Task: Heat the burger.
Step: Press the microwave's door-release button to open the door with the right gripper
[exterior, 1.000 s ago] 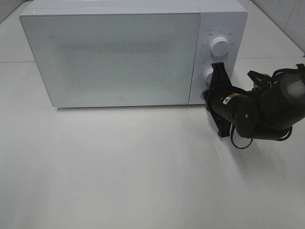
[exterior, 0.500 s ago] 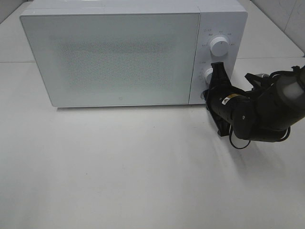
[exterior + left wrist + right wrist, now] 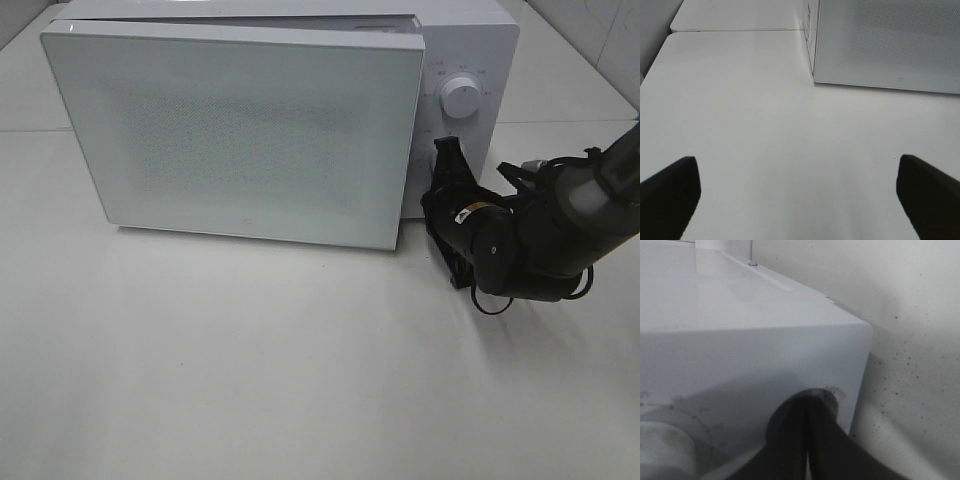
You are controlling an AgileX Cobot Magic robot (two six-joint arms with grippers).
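So, right claw [image 3: 446,152] closed, tip at microwave [image 3: 470,40] panel; ajar door [image 3: 240,130] edge just beside it. Left claw [image 3: 799,185] open, farther. Burger unseen.

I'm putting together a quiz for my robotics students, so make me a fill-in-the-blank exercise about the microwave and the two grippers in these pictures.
1. The microwave door stands slightly ____, its right edge out from the body.
2. The right gripper is at the ____ panel right of the door, below the upper knob.
3. The left gripper, jaws wide apart above the table, holds ____.
Missing words: open; control; nothing.
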